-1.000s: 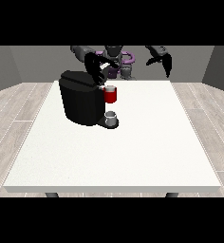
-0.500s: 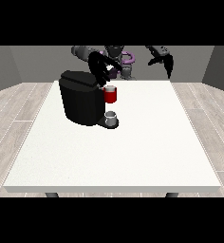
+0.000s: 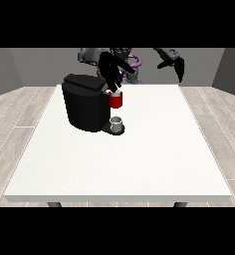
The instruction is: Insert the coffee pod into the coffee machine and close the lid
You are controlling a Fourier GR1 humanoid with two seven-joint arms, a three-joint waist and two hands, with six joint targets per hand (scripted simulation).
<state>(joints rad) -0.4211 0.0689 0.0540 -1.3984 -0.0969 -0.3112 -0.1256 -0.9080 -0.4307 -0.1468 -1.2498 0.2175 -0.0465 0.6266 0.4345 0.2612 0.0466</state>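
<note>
Black coffee machine (image 3: 85, 102) w/ red thing (image 3: 116, 100) at it, spread-fingered hand (image 3: 111, 73) just above

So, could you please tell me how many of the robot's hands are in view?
2. One hand at the view's left hangs over the coffee machine, above a red thing at the machine. The other hand is raised at the view's right, beyond the table's far edge.

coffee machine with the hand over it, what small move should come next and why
Probably ease the hand at the view's left a little lower toward the top of the coffee machine. Its spread fingers hang just above the machine's front edge, over the red thing at the machine. It holds a small light grey thing. The hand at the view's right is raised, away from the machine.
</note>
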